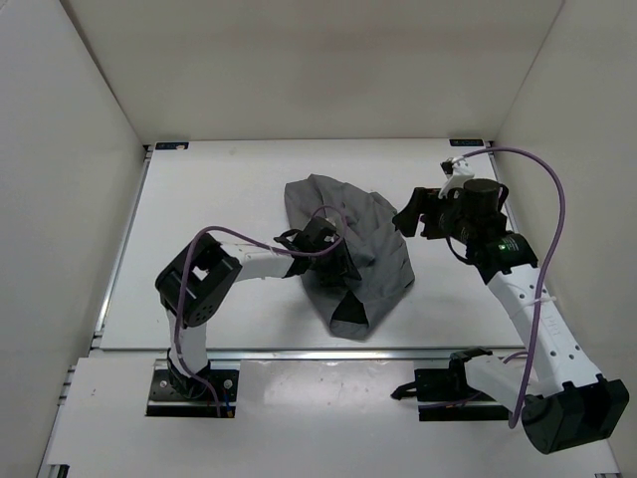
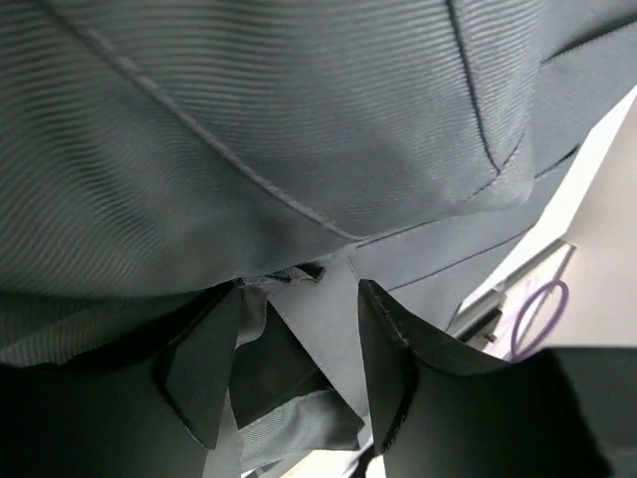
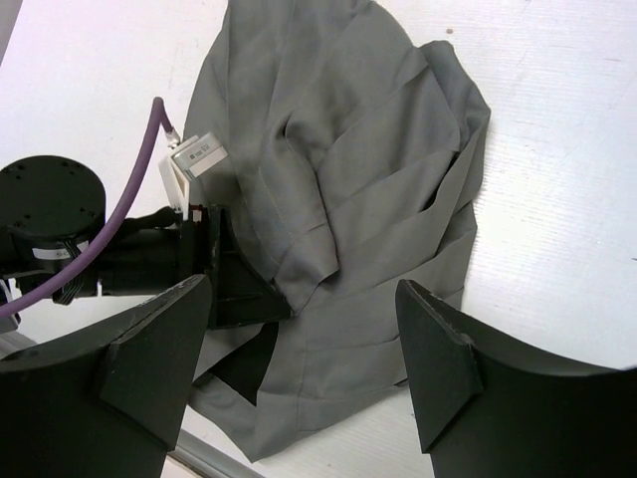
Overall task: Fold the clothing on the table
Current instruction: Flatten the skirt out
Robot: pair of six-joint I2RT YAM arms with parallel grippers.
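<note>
White table point(image 1: 219, 199), grey clothing point(image 1: 348, 239) crumpled centrally, white walls point(image 1: 299, 60)

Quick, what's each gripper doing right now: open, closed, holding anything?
Left gripper: open around a fold of the clothing, not clamped.
Right gripper: open, empty, above the clothing.

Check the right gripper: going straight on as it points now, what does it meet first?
The clothing. The right gripper, jaws open, points at its rumpled folds; depth unclear.
</note>
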